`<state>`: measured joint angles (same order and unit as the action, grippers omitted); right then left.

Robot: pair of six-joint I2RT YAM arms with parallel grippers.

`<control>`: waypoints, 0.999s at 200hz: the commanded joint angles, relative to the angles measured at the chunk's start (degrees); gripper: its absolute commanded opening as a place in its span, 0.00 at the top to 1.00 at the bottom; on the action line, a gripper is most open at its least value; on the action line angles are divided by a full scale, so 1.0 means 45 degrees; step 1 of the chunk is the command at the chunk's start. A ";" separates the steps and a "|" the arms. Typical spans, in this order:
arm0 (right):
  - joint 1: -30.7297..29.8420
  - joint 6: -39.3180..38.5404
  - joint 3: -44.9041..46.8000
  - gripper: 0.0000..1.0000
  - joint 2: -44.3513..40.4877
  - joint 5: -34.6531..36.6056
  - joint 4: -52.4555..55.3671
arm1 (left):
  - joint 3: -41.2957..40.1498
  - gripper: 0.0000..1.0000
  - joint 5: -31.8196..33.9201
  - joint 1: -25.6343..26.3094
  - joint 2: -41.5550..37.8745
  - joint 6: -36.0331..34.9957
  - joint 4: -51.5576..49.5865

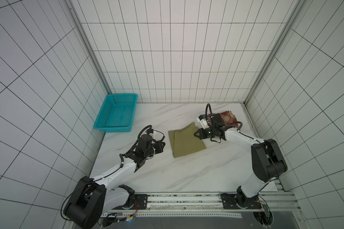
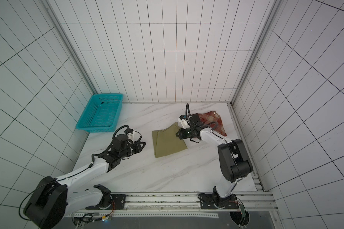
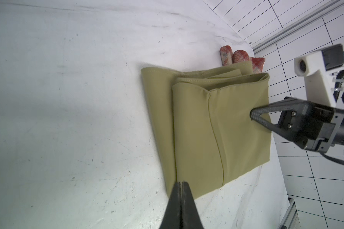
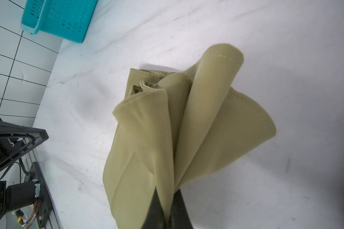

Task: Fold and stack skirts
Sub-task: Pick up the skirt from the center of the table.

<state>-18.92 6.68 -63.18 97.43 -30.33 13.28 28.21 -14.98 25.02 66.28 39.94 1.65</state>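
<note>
Olive-khaki cloth lies near the middle of the counter (image 1: 167,174): the khaki skirt (image 1: 184,144), folded into a rough rectangle several layers thick, rests flat over most of its area. Only the edge on the robot's right is raised, because the right claw (image 1: 195,134) is clenched on it. In the right wrist view the layers fan up out of the closed jaws, so it looks as if several plies are pinched together rather than one.

The grip is on the side nearest the plaid skirt (image 1: 229,117), which lies folded at the far right corner of the counter, partly behind the right arm. From that I judge the khaki piece is being taken up either for a last fold or to be carried onto the plaid one; I cannot tell which. With the plies spreading loose as they do, the fold could slip open if it is lifted by this edge alone.

On the skirt's opposite side the left claw (image 1: 164,146) is clenched on nothing and hovers just beside the cloth, apart from it in both top views. It is not pinning or steadying that edge.

At the far left corner, well apart, stands the teal basket (image 1: 104,114).
</note>
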 commanded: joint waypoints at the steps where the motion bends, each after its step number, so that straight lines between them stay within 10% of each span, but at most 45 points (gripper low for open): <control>1: 0.0810 -0.1473 -0.1951 1.00 0.0547 -0.0633 0.1731 | -0.0048 1.00 -0.0105 -0.0121 -0.0267 -0.0239 -0.0326; 200: 0.5719 -0.6187 -1.2667 1.00 0.5820 -0.5399 1.1343 | 0.2437 1.00 -0.0283 -0.0422 0.0791 0.0086 -0.1868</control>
<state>5.17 -15.81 -110.85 121.40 -48.97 54.68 37.39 -16.32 23.46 69.06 39.83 -5.72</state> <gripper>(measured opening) 0.054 0.049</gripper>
